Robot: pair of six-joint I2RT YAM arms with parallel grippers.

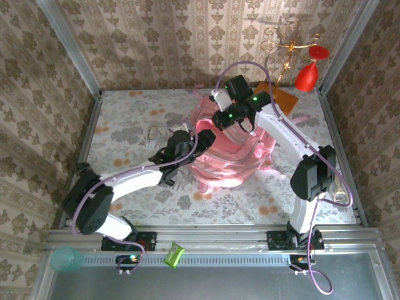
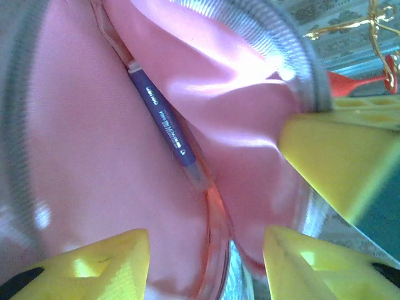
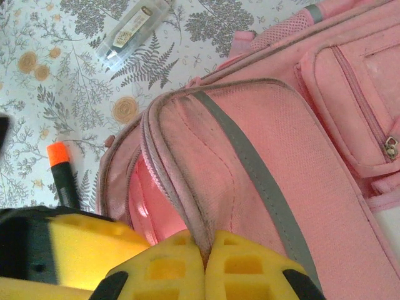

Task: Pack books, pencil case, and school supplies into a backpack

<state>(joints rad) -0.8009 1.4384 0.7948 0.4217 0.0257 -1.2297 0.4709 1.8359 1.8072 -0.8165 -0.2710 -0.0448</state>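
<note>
Recording purple pen (image 2: pixel 164 119) lying inside the backpack (image 2: pixel 75 162) pocket, long axis slanting up-left, ahead of the left pincer (image 2: pixel 206 250), standing part-open and empty. Noting right pincer (image 3: pixel 205 256) pinching the pocket rim tight; black-and-orange pen (image 3: pixel 62 178) waiting on the worktop (image 3: pixel 56 94), seemingly nearer the left arm.

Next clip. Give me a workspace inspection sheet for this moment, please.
surface: floral tablecloth, lying flat.
job's things: pink backpack mid-table; purple pen inside its open pocket; black-and-orange pen on the cloth beside it.
clutter: clear packet on the cloth; green item on the front rail.
grippers: left gripper open at the pocket; right gripper shut on the backpack's pocket edge.
cables: purple cables along both arms.
surroundings: wallpapered walls; gold stand with a red wine glass.
</note>
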